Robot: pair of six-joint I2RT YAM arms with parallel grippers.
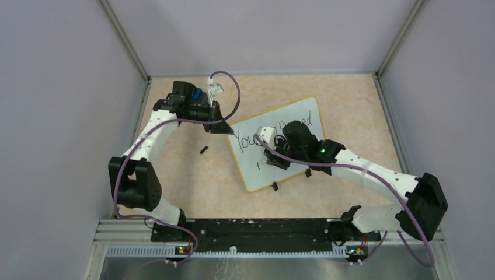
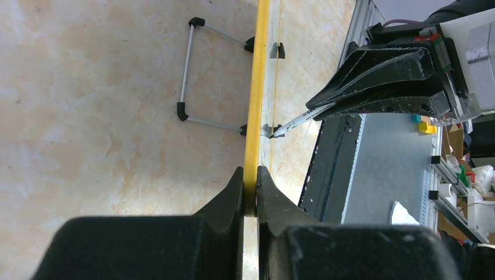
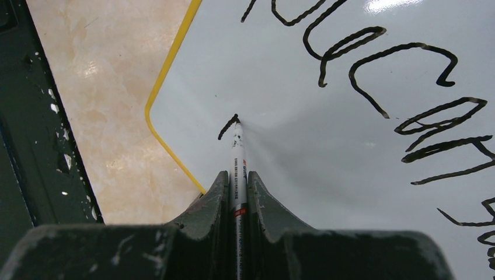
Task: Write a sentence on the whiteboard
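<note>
The whiteboard (image 1: pixel 292 125) with its thin yellow rim lies tilted on the tan table. The sentence (image 1: pixel 252 140) in black marker runs along its upper part, partly hidden by the right arm. My left gripper (image 1: pixel 229 129) is shut on the board's yellow rim (image 2: pixel 255 116) at the left corner. My right gripper (image 1: pixel 273 158) is shut on a white marker (image 3: pixel 238 157). The marker tip touches the board at a short fresh black stroke (image 3: pixel 229 126) below the first line (image 3: pixel 373 64). The marker also shows in the left wrist view (image 2: pixel 295 121).
A small black cap (image 1: pixel 204 150) lies on the table left of the board. The board's wire stand (image 2: pixel 190 76) shows under it. The black base rail (image 1: pixel 251 228) runs along the near edge. Grey walls enclose the table.
</note>
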